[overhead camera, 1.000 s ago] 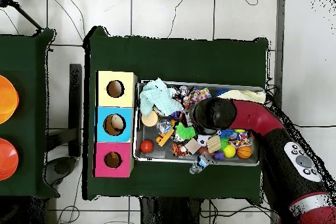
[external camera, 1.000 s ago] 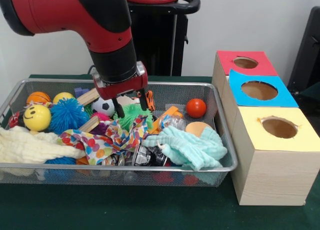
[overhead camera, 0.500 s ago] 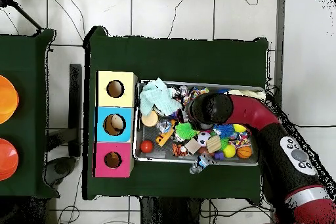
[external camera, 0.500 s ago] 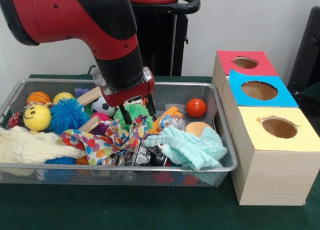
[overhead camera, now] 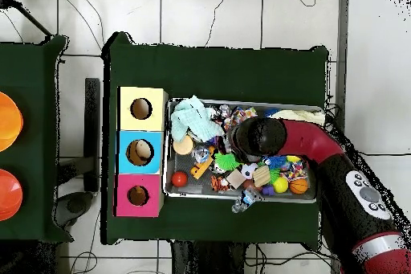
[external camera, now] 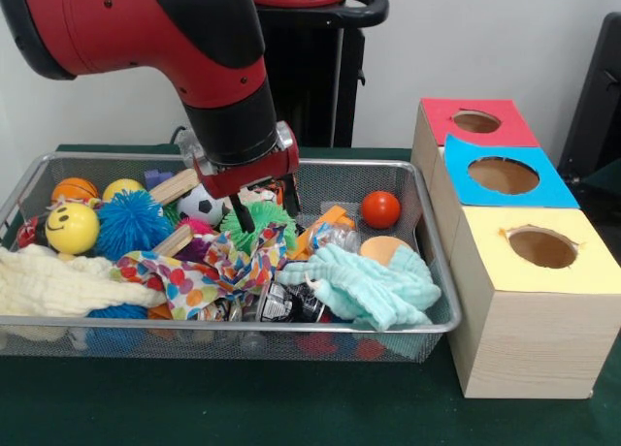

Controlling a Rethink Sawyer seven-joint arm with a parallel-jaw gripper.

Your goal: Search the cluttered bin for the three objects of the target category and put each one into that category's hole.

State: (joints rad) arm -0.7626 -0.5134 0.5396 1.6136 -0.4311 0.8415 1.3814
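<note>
My gripper (external camera: 265, 211) hangs over the middle of the wire bin (external camera: 434, 271). It is open, one dark finger on each side of a green spiky ball (external camera: 256, 225), which also shows in the overhead view (overhead camera: 227, 161). Around it lie a soccer ball (external camera: 201, 206), a blue spiky ball (external camera: 131, 223), a yellow smiley ball (external camera: 72, 228), an orange basketball (external camera: 74, 189) and a red ball (external camera: 380, 209). In the overhead view the arm (overhead camera: 258, 137) hides the gripper. Three boxes with holes stand beside the bin: red (external camera: 475, 124), blue (external camera: 503, 175), yellow (external camera: 541, 247).
A mint cloth (external camera: 369, 286), a cream cloth (external camera: 58, 281) and a dotted colourful cloth (external camera: 209, 271) lie along the bin's front. Wooden blocks (external camera: 173, 186) and small wrapped items sit among the balls. The boxes touch the bin's side.
The gripper barely moved and still hangs just above the green spiky ball. In the last half second it rose slightly.
</note>
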